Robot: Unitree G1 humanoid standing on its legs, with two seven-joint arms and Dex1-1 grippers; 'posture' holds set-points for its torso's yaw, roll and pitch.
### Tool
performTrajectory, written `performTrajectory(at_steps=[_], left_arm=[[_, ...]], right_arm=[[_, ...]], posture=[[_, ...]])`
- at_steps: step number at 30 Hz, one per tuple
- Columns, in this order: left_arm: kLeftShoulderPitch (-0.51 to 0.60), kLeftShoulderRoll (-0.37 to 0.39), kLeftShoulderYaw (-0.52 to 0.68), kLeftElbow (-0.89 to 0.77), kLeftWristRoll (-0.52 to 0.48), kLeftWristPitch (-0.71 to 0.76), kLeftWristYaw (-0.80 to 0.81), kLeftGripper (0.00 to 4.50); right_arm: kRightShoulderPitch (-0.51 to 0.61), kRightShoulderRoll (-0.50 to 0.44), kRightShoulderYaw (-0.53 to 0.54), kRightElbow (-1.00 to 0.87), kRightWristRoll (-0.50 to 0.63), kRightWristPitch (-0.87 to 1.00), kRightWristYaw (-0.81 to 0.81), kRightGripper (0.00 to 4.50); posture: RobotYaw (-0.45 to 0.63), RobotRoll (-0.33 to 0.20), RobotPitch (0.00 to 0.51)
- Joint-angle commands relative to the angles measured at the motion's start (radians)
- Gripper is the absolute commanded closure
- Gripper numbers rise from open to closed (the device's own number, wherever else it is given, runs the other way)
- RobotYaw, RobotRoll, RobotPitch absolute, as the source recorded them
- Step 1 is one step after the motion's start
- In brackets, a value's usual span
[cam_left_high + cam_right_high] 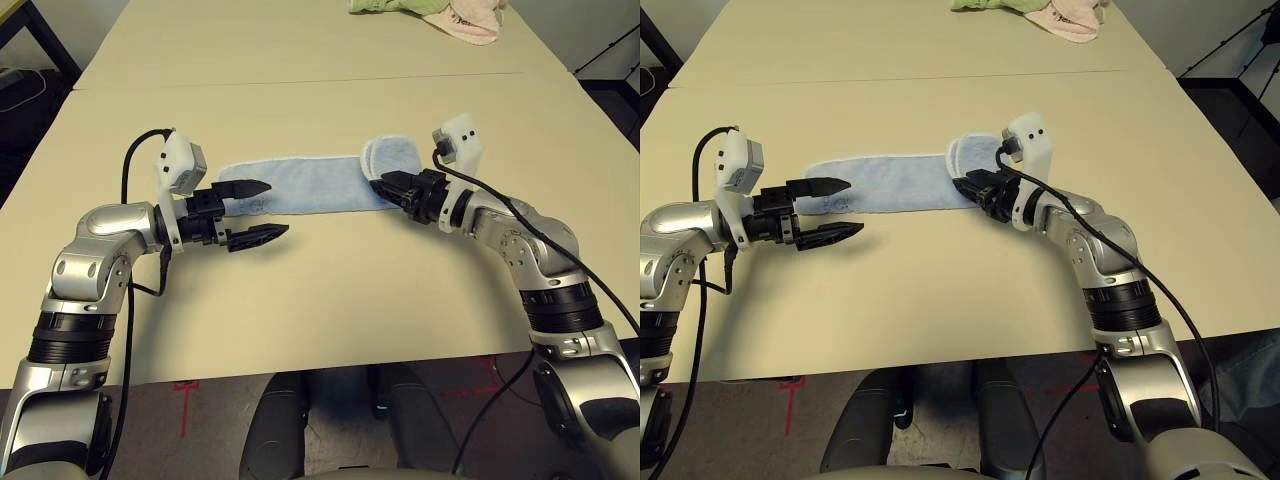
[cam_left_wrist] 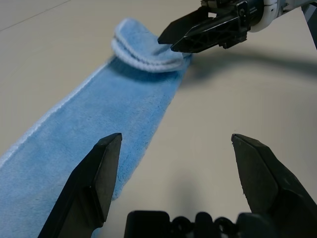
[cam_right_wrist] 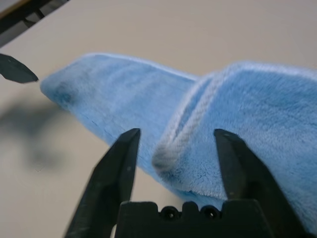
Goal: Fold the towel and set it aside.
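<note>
The light blue towel (image 1: 300, 185) lies on the table as a long narrow strip running left to right. Its right end is folded back over itself into a small flap (image 1: 392, 155) with white edging. My right gripper (image 1: 380, 185) stands open at that flap, and in the right wrist view its fingers (image 3: 119, 163) straddle the flap's edge without pinching it. My left gripper (image 1: 275, 208) is open at the strip's left end, one finger over the cloth and the other over bare table at the near side.
A green cloth (image 1: 385, 6) and a pink cloth (image 1: 465, 22) lie bunched together at the far edge. The beige table (image 1: 330, 300) has a seam (image 1: 300, 80) across it behind the towel. Dark floor lies off both sides.
</note>
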Motion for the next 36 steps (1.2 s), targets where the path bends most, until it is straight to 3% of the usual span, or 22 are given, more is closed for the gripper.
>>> performTrajectory(at_steps=[1, 12, 25, 32, 36], left_arm=[[-0.004, -0.006, -0.021, 0.01, 0.016, 0.005, 0.001, 0.0], [-0.011, -0.01, -0.023, 0.02, 0.021, -0.001, 0.014, 0.0], [0.033, -0.02, 0.038, 0.003, 0.018, 0.044, 0.173, 0.0], [0.076, -0.037, 0.119, -0.065, 0.032, 0.151, 0.376, 0.0], [0.105, -0.084, 0.208, -0.17, -0.011, 0.322, 0.564, 0.0]], right_arm=[[-0.02, 0.019, -0.011, 0.024, 0.004, 0.001, 0.001, 0.04], [-0.124, 0.055, -0.032, 0.126, -0.017, -0.06, 0.017, 0.04], [-0.132, -0.087, -0.033, 0.487, -0.148, -0.651, 0.343, 0.04], [-0.152, -0.131, -0.011, 0.65, -0.193, -0.837, 0.555, 0.04], [-0.181, -0.156, 0.017, 0.747, -0.254, -0.925, 0.622, 0.04]], posture=[[0.0, 0.0, 0.187], [0.01, 0.0, 0.179], [0.02, 0.0, 0.176], [0.06, 0.0, 0.177], [0.09, 0.0, 0.178]])
